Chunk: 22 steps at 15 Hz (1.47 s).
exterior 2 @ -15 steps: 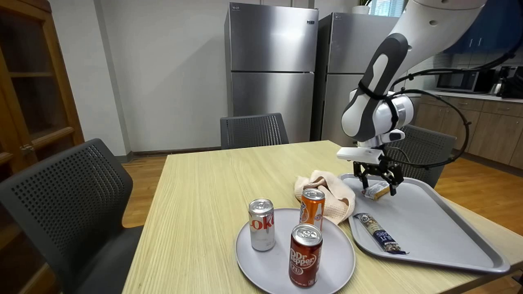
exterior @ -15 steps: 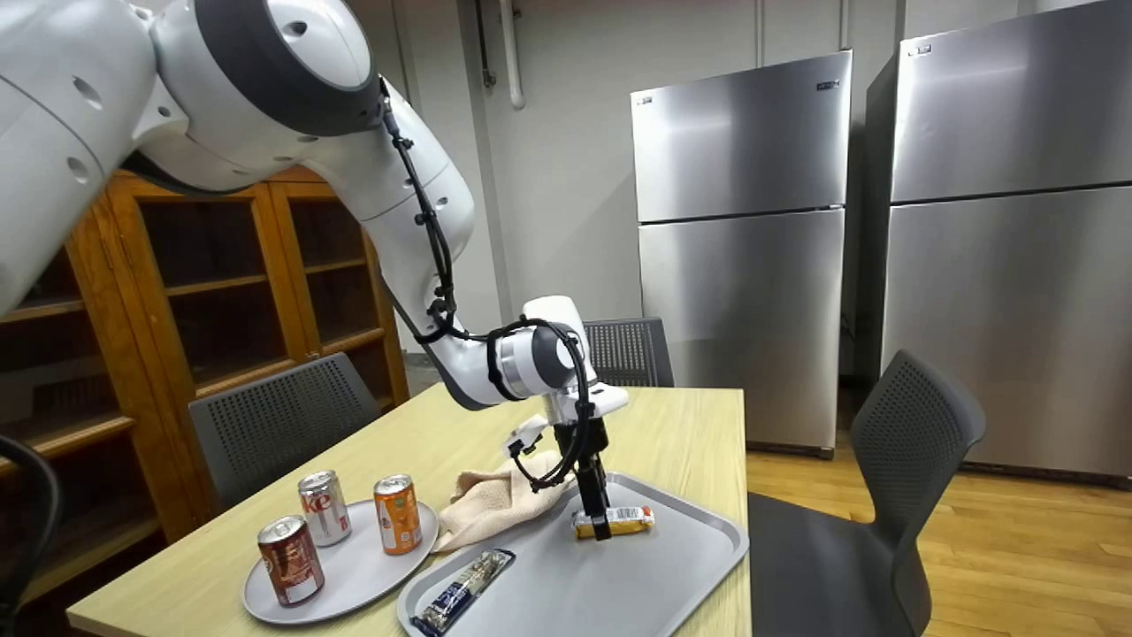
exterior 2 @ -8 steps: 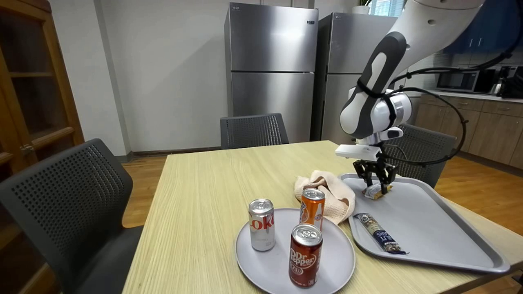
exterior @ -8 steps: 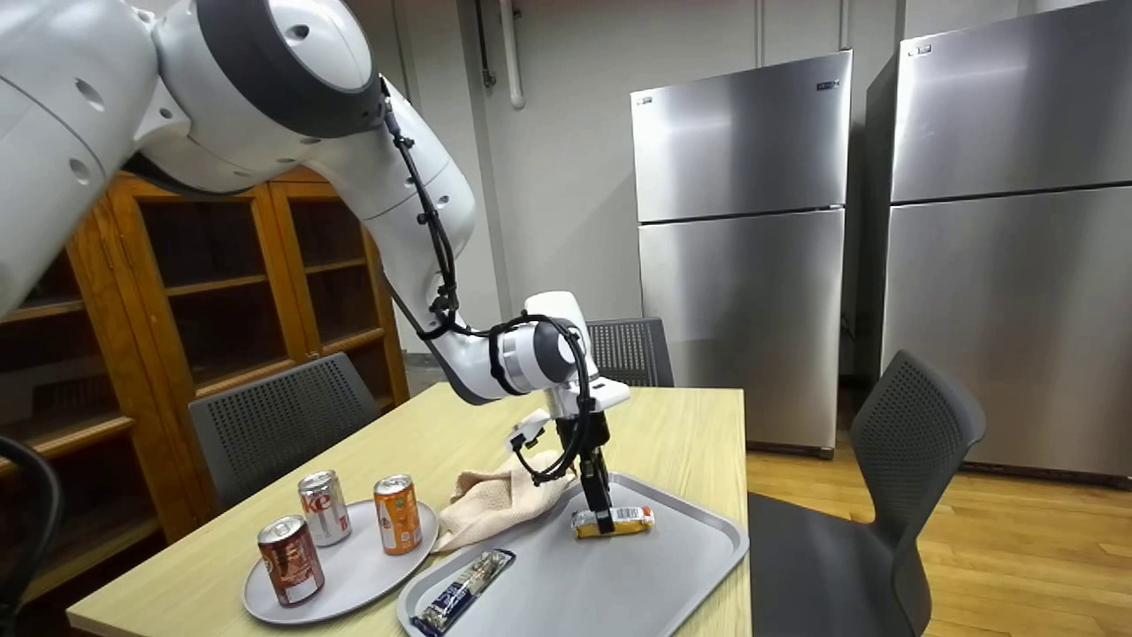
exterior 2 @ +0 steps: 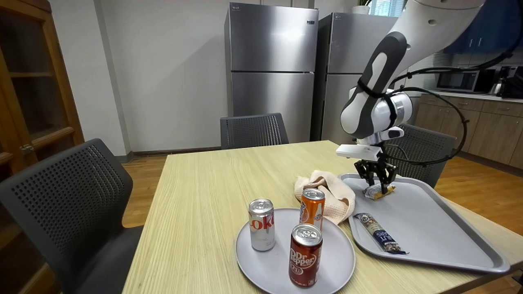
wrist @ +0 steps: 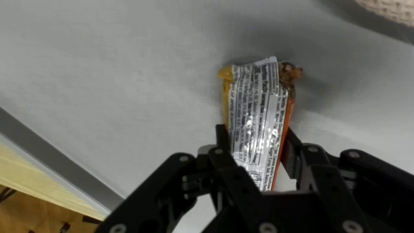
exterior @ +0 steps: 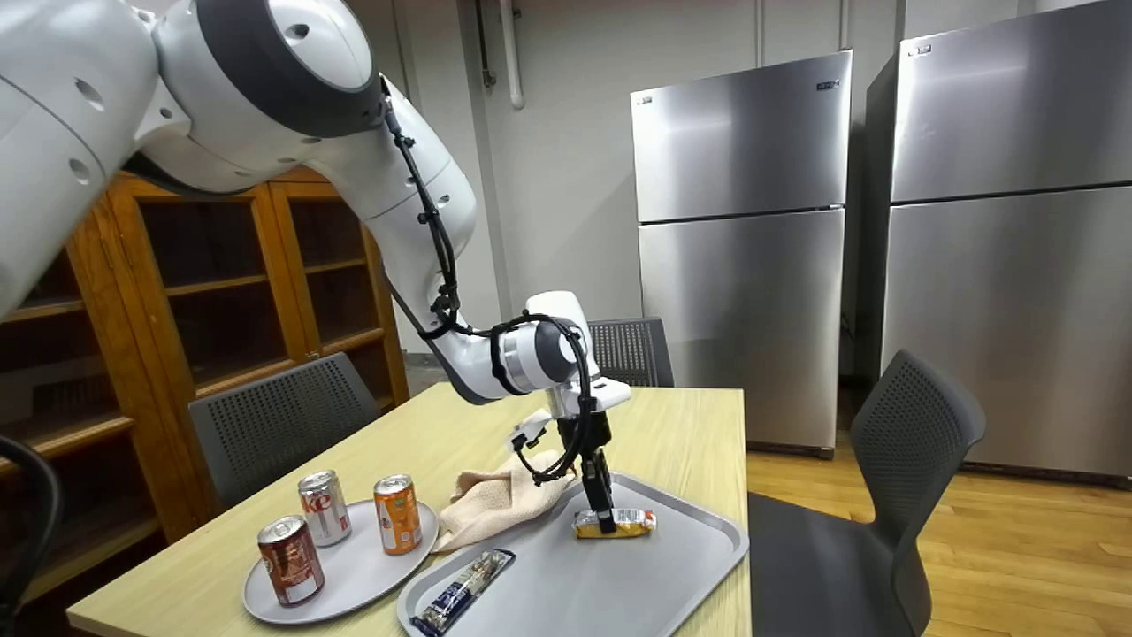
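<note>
In the wrist view, the black two-finger gripper (wrist: 255, 139) pinches a silver, yellow and orange oblong foil-wrapped bar (wrist: 257, 106), whose slick-looking wrapper could slide if the hold is too light. In an exterior view, the bar lies near the far corner of the grey rectangular plastic tray (exterior: 601, 584), below the arched white jointed arm (exterior: 376, 181). In an exterior view, the gripper points downward just inside the tray's far edge, near the crumpled beige cloth (exterior 2: 339, 200).

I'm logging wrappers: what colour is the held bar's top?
Silvery, with dark print; the wrist view shows the bar best.
</note>
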Tool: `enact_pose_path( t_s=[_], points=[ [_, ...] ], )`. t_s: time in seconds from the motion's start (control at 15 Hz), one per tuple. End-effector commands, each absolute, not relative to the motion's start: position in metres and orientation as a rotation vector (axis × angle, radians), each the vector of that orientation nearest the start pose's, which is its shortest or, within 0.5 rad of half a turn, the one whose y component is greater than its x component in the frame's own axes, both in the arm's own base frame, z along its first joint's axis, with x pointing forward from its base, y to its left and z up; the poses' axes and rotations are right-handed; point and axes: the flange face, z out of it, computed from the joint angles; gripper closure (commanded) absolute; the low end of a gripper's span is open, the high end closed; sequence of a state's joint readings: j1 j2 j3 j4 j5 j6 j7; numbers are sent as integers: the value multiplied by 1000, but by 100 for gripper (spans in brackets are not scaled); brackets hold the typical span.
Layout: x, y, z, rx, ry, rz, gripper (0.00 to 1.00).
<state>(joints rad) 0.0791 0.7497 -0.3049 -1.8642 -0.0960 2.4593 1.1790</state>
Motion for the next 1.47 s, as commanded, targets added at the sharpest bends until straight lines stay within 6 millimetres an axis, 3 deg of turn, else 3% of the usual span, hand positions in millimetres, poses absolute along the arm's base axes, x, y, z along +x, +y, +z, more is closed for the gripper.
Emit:
enact_pose_path(
  t_s=[0.0, 0.6, 1.4],
  points=[
    [607, -132, 135, -2748, 2042, -39, 84],
    [622, -104, 172, -2763, 1935, -149, 84],
    [651, -15, 210, -2841, 1651, -293, 84]
  ],
)
